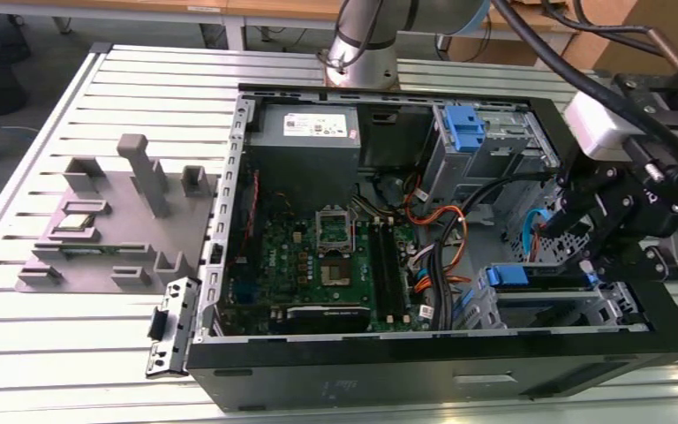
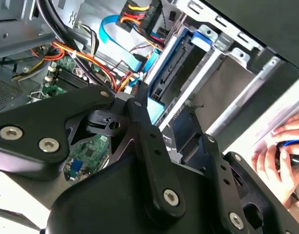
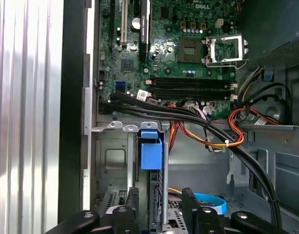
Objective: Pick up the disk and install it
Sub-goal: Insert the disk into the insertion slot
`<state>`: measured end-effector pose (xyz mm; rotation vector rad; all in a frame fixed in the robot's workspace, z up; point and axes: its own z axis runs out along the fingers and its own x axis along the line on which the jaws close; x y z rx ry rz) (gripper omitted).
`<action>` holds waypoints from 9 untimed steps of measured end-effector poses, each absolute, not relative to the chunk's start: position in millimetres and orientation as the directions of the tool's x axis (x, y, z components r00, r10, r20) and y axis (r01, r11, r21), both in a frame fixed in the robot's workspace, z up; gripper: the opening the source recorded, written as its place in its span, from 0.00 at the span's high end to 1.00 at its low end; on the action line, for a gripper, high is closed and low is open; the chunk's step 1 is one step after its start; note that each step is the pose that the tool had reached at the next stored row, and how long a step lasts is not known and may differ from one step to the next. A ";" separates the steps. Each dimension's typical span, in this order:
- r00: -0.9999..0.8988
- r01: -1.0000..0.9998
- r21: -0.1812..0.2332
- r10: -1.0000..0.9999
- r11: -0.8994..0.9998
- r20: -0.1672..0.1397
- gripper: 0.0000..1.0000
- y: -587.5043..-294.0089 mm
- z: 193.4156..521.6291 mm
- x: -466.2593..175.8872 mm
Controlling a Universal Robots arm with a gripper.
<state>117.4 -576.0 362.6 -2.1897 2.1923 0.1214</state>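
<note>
Poised low inside an open case (image 1: 433, 375) on the table (image 1: 33, 353), with the tool (image 3: 160, 192) released. Straddling, with both fingers (image 3: 132, 204) spread and a gap left on either side, the disk (image 3: 157, 214), slotted on edge into the drive cage (image 3: 115, 161) directly below the tool and topped by a blue latch (image 3: 150, 148) just ahead of the fingertips. Flanked on one side by black and orange cables (image 3: 208, 131) running past the tool. Faced, beyond the cage and farther from the tool, by the green motherboard (image 3: 178, 58). Joined in the second wrist view by a person's hand (image 2: 281, 146) beyond the case wall, apart from the tool, closed on something blue and black. Set well apart, in the exterior view, from a grey fixture (image 1: 116, 221) standing on the table on the case's far side from the tool.
</note>
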 end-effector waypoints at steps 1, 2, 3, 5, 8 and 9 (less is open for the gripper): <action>-0.002 -1.000 0.025 -0.996 -0.001 -0.084 0.52 -575.4 360.7 117.3; -0.001 -1.000 0.023 -0.996 -0.001 -0.084 0.52 -574.9 358.8 117.1; 0.000 -1.000 0.021 -0.996 -0.002 -0.084 0.52 -574.5 357.0 116.9; 0.002 -1.000 0.017 -0.996 -0.003 -0.084 0.52 -573.7 353.6 116.3; 0.002 -1.000 0.015 -0.996 -0.003 -0.084 0.52 -573.3 352.4 115.9; 0.002 -1.000 0.015 -0.996 -0.003 -0.084 0.52 -573.3 352.4 115.9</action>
